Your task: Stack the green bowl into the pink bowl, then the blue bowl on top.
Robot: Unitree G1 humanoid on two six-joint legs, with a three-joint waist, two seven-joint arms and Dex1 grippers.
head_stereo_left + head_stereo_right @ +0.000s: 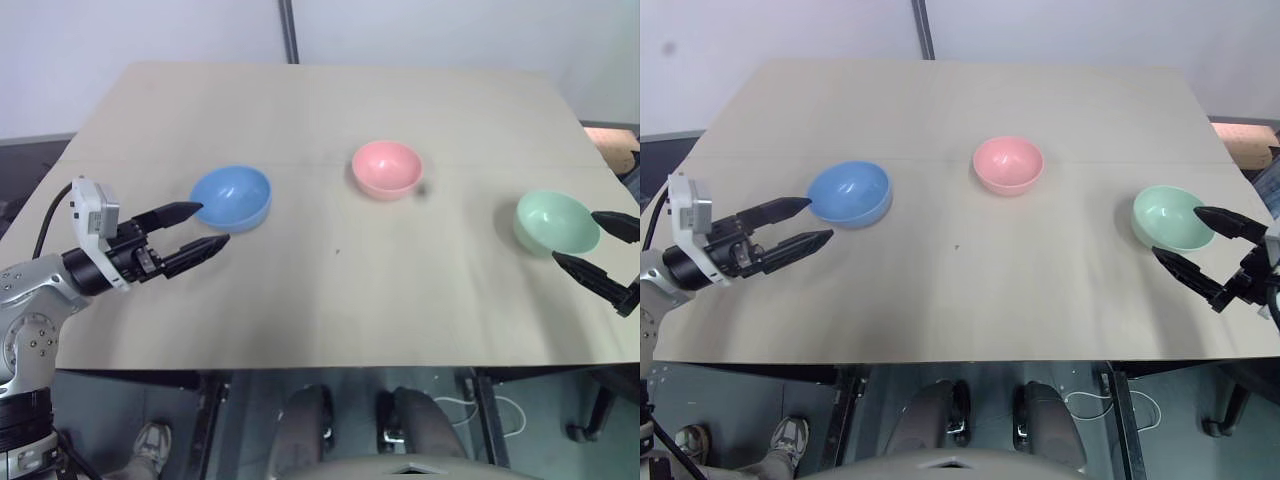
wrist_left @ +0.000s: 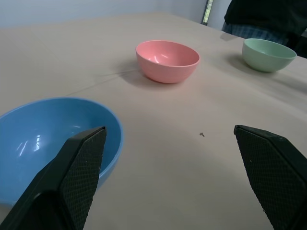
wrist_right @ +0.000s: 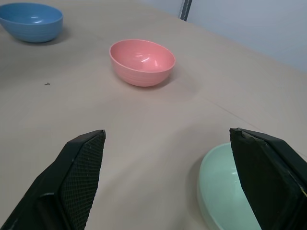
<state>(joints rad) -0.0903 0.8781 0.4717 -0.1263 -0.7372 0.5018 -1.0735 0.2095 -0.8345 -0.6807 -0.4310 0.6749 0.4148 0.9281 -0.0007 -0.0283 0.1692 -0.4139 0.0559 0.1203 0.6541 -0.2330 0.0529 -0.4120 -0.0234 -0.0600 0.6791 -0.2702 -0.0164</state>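
A wide tan table carried all three bowls, each upright, empty and well apart from the others. The pink bowl sat near the middle and farthest back; the blue bowl lay toward the robot's left, the green bowl toward its right. Nothing had been stacked.

The left gripper hung just beside the blue bowl with its jaws spread wide and nothing between them, one finger close to the rim. The right gripper stood likewise wide apart and empty, with the green bowl sitting beyond and below one of its two fingers.

The step in hand looked to be taking the green bowl. It would probably go best with one finger inside and one outside the wall, closing on the rim. The smooth plastic seemed likely to slip, so a firm grip and a clear lift before travelling toward the pink bowl appeared wise.
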